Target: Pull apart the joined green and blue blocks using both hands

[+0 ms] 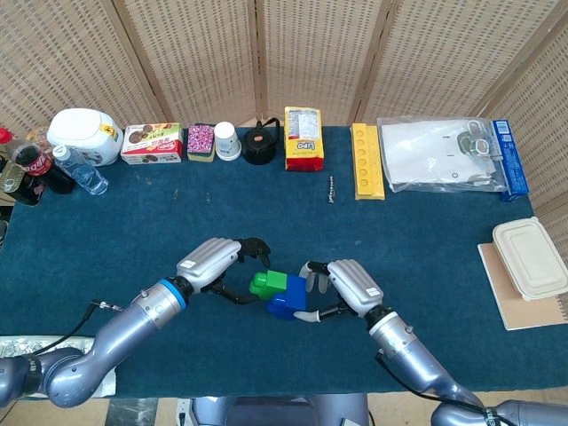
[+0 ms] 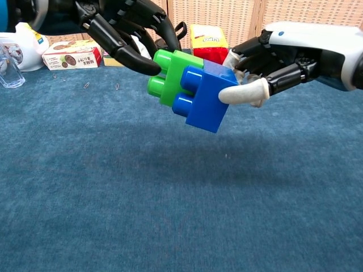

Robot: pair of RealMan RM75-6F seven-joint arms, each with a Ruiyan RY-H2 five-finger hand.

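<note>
Chest view shows my right hand (image 2: 266, 68) gripping the blue block (image 2: 205, 99) aloft over the table (image 2: 113, 187), my left hand (image 2: 122, 31) spread, one fingertip touching the still-joined green block (image 2: 170, 76), so clasping and pulling remain.

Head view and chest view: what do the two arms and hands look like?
Both arms are smooth silver-grey tubes. The left hand has a silver ribbed back, black fingers and a blue wrist band. The right hand has a silver-white back, black fingers and a whitish thumb. Thin black cables trail by each forearm.
</note>
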